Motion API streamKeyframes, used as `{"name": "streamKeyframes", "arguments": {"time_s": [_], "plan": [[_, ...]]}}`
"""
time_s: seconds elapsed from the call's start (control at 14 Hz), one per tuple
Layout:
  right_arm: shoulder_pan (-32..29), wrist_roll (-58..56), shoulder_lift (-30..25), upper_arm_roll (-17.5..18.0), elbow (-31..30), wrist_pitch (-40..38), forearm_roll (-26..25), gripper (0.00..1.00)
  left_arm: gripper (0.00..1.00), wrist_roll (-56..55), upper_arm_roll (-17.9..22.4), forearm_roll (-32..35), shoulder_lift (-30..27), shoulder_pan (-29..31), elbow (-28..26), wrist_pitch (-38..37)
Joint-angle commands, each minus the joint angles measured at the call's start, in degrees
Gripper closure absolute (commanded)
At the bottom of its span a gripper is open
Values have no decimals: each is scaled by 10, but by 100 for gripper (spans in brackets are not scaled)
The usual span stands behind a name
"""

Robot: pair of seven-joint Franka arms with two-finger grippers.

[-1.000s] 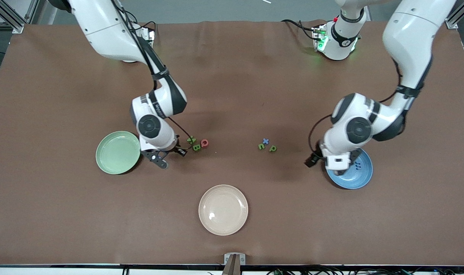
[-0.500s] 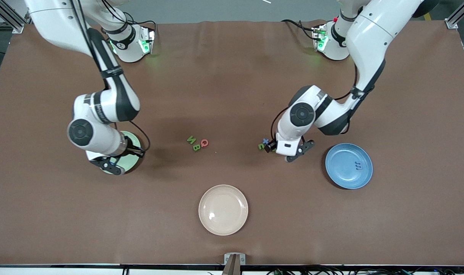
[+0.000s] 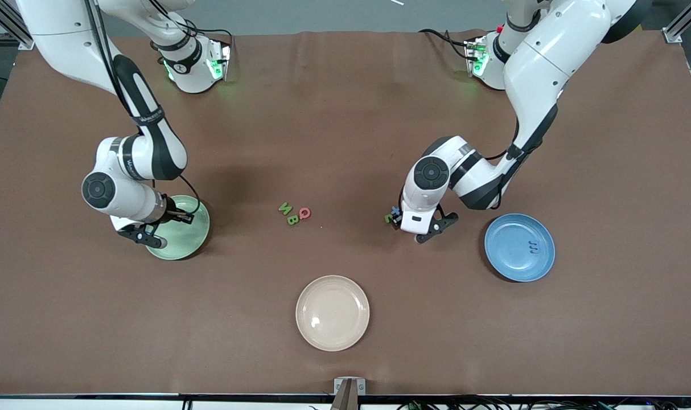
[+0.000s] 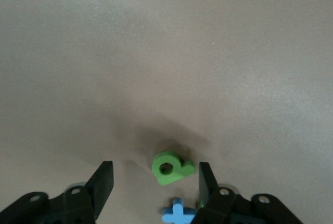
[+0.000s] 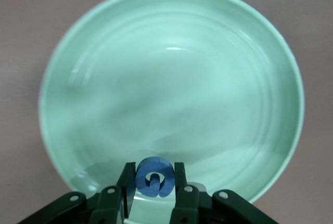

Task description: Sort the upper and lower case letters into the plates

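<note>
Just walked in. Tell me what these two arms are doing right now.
They are sorting small letters into plates. The right tool is shut on a blue letter and hangs over the mint green plate. The left tool is low over the table with its jaws open either side of a green letter, a blue cross-shaped letter beside it. The blue plate already holds one small letter. Three more letters lie mid-table.

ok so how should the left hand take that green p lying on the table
From straight above, pinching the green p across its flat outer sides. It lies flat on the table between the left hand's open fingers; the blue x sits close beside it, so keep the fingers off that.
</note>
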Motion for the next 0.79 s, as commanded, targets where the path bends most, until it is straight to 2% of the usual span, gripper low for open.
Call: {"name": "streamKeyframes", "arguments": {"time_s": [0.0, 0.29, 0.5, 0.57, 0.71], "plan": [[-10, -8, -24, 11, -36, 9, -4, 98, 26, -16, 0, 14, 8, -2, 11, 15], [-7, -8, -17, 11, -43, 8, -4, 98, 32, -23, 0, 17, 22, -3, 11, 30], [-7, -9, -17, 11, -45, 5, -4, 98, 49, -25, 0, 16, 25, -2, 11, 32], [-8, -12, -16, 11, -45, 6, -4, 97, 58, -25, 0, 15, 25, -2, 11, 32], [-12, -13, -16, 11, -44, 7, -5, 95, 92, -23, 0, 15, 23, 3, 11, 32]]}}
